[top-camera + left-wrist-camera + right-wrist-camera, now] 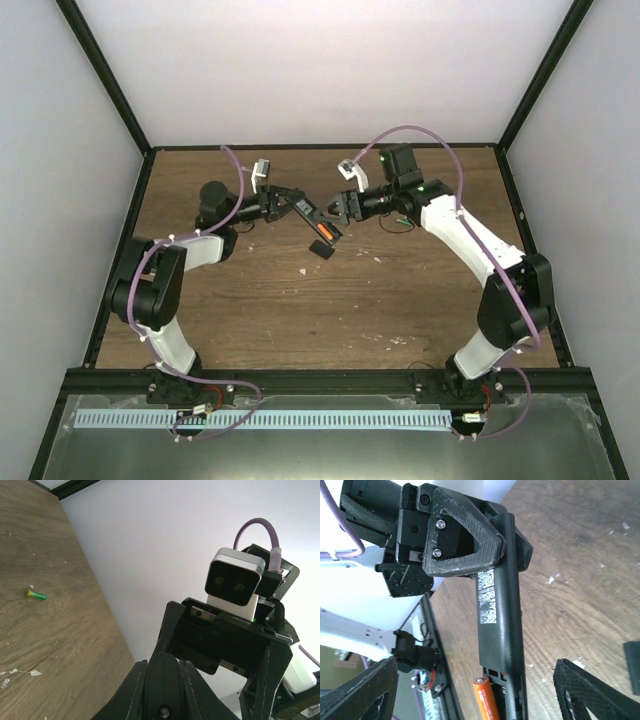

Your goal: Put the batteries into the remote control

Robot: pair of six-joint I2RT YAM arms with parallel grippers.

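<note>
The remote control is a slim black bar held in the air above the table's middle. My left gripper is shut on its end; in the left wrist view the remote fills the gap between the jaws. My right gripper faces it, open, with fingers either side of the remote and not touching it. Its battery compartment is open. An orange battery lies along the compartment's edge and also shows in the top view. A second battery lies on the table.
A small black squarish cover piece lies on the wood under the remote and shows at the right edge of the right wrist view. Pale wood chips dot the table. White walls and a black frame enclose the table.
</note>
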